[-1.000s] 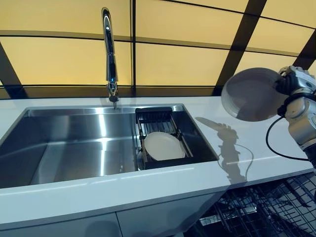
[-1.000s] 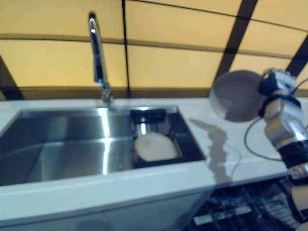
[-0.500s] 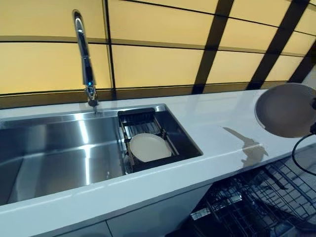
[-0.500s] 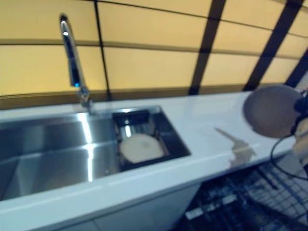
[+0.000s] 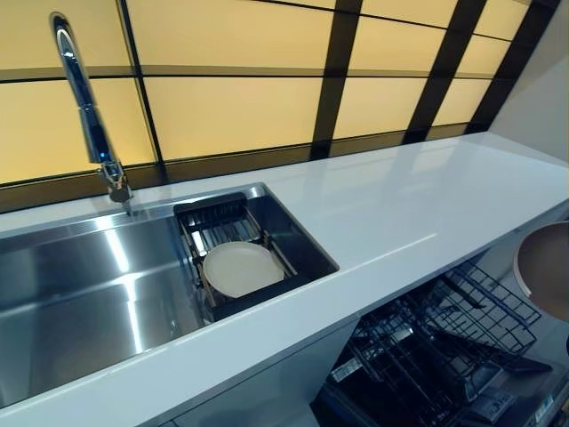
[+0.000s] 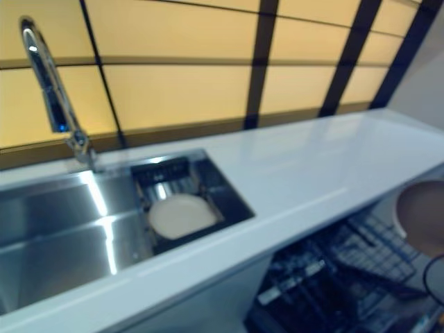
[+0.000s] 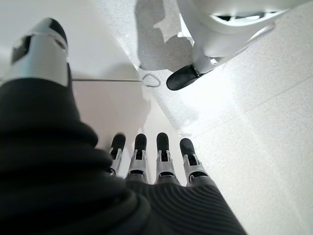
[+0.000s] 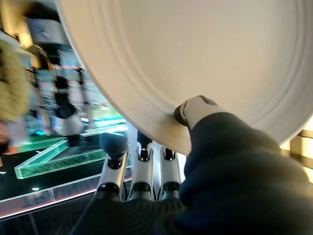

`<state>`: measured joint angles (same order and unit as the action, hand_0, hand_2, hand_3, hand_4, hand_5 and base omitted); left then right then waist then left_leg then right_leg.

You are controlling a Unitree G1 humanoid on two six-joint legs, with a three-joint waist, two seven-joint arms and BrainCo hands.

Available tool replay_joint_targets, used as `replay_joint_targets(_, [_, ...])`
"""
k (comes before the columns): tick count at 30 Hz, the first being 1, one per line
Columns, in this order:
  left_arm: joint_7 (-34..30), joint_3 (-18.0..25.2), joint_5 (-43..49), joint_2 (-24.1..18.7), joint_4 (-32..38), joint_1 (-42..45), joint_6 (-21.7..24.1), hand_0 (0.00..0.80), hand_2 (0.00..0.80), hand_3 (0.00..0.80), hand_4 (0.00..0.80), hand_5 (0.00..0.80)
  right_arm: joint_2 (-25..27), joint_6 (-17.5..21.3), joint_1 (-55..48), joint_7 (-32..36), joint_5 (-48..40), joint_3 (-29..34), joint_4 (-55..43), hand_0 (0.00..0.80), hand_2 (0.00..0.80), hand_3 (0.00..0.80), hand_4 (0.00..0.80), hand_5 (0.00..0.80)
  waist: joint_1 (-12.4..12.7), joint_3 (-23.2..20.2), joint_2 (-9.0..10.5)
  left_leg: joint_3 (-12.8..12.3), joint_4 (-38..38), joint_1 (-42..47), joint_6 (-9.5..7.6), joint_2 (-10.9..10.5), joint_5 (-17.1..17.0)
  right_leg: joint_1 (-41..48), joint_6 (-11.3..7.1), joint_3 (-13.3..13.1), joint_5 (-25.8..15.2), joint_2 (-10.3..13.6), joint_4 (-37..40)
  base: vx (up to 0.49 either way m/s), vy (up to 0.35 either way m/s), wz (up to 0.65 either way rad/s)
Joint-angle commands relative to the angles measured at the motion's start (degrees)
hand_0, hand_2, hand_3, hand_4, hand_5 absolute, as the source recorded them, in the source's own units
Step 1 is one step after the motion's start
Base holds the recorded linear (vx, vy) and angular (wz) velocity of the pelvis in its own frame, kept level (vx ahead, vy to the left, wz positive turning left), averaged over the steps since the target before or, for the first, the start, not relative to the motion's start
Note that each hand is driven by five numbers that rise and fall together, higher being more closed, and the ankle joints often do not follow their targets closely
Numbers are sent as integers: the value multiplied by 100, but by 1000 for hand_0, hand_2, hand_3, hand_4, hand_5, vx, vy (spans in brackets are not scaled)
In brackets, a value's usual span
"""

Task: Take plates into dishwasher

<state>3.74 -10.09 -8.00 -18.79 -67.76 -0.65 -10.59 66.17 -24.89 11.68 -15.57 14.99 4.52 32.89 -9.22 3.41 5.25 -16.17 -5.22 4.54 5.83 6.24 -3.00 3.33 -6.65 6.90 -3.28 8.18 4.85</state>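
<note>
Camera's swung right since a sec ago, whole scene slid left: tap (image 5: 84, 98) now at far left, more countertop (image 5: 418, 200) in view. That's the head moving, not the things. The plate I'm carrying (image 5: 544, 271) was up high over the counter by the window a sec ago; now it's low at the right edge, off the counter, above the open dishwasher rack (image 5: 444, 342). Only part of it shows in the eye views, arm no longer visible there.

R wrist cam: right hand (image 8: 205, 122) clamped on the plate rim, thumb pressed on the near face, fingers (image 8: 142, 166) behind the plate's edge. Plate fills most of that view.

L wrist cam: left hand (image 7: 151, 161) hanging idle, fingers straight and relaxed, nothing in it, pale floor past them.

Second plate (image 5: 240, 269) sits in the dark drainer basket (image 5: 253, 298) at the right end of the sink (image 5: 89, 285), same spot rel. to the basket as before.
</note>
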Motion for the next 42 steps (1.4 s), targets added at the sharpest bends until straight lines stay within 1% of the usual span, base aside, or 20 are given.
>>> replay_joint_targets(1, [14, -203, 96, -114, -323, -396, 49, 0, 0, 0, 0, 0, 92, 156, 324, -275, 63, 239, 74, 800, 800, 800, 800, 800, 126, 49, 56, -143, 95, 313, -270, 47, 361, -230, -330, -249, -185, 79, -248, -9, -7, -9])
replay_joint_targets(8, [36, -233, 81, -55, -278, -419, 15, 0, 0, 0, 0, 0, -289, 224, 275, -159, 110, 64, 71, 800, 800, 800, 800, 800, 94, 75, 5, -162, 101, 321, -282, 29, 384, -264, -322, -320, -192, 62, -247, -6, -5, -8])
replay_joint_targets(13, [69, -211, 82, -31, -246, -401, -8, 0, 0, 0, 0, 0, -544, 178, 321, -33, 229, -73, -53, 800, 800, 800, 800, 800, 106, 93, -28, -151, 95, 321, -277, 30, 385, -265, -319, -318, -193, 61, -236, 0, 0, 0])
replay_joint_targets(18, [73, -161, 155, -25, -250, -350, -30, 0, 0, 0, 0, 0, -857, 80, 463, -13, 301, -271, -169, 800, 800, 800, 800, 800, 158, 120, -92, -93, 80, 328, -268, 7, 383, -237, -299, -276, -190, 69, -204, 10, -22, 0])
replay_joint_targets(27, [30, -159, 210, -21, -180, -243, -17, 0, 0, 0, 0, 0, -1213, -104, 710, 152, 557, -610, -268, 800, 800, 800, 800, 800, 270, 164, -207, 25, 65, 279, -233, -18, 355, -206, -276, -166, -182, 88, -149, 8, -33, 0])
replay_joint_targets(32, [4, -176, 253, -21, -139, -230, -21, 0, 0, 0, 0, 0, -1393, -130, 817, 268, 606, -785, -264, 800, 800, 800, 800, 800, 320, 220, -281, 93, 63, 228, -222, -37, 341, -229, -269, -107, -181, 120, -146, -11, -40, 6])
replay_joint_targets(35, [-10, -170, 253, -23, -112, -229, -30, 0, 0, 0, 0, 0, -1473, -125, 850, 333, 687, -857, -265, 800, 800, 800, 800, 800, 328, 243, -314, 119, 68, 213, -219, -52, 333, -231, -264, -105, -188, 126, -142, -5, -9, 2])
replay_joint_targets(39, [22, -203, 215, 21, -30, -233, -16, 0, 0, 0, 0, 0, -1738, -252, 968, 419, 857, -1092, -244, 800, 800, 800, 800, 800, 363, 282, -409, 178, 59, 181, -210, -79, 325, -246, -261, -91, -193, 156, -129, 0, 0, 0])
replay_joint_targets(42, [12, -216, 227, 23, 0, -232, -13, 0, 0, 0, 0, 0, -1825, -256, 985, 428, 924, -1194, -147, 800, 800, 800, 800, 800, 387, 286, -442, 201, 60, 171, -210, -89, 324, -247, -264, -80, -196, 173, -127, -3, -4, 1])
